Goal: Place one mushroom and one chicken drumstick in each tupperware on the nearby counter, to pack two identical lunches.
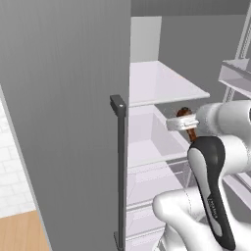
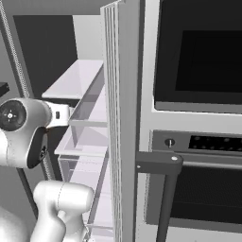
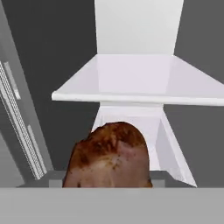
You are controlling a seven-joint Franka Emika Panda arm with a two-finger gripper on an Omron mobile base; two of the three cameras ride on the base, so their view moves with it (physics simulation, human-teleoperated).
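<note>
Inside the open fridge, between its white shelves [image 1: 162,86], my tool [image 1: 188,123] is clamped on a browned, roasted chicken drumstick [image 3: 109,155], held clear of the shelves so it can travel out toward the counter.

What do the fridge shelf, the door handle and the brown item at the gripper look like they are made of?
Fridge shelf: smooth white plastic or frosted glass, judging by its faint gloss and thin pale edge; which one is unclear. Door handle: dark grey matte bar, probably painted metal or plastic. Chicken drumstick: cooked meat with a mottled, browned, rough-looking skin, close against the gripper.
</note>
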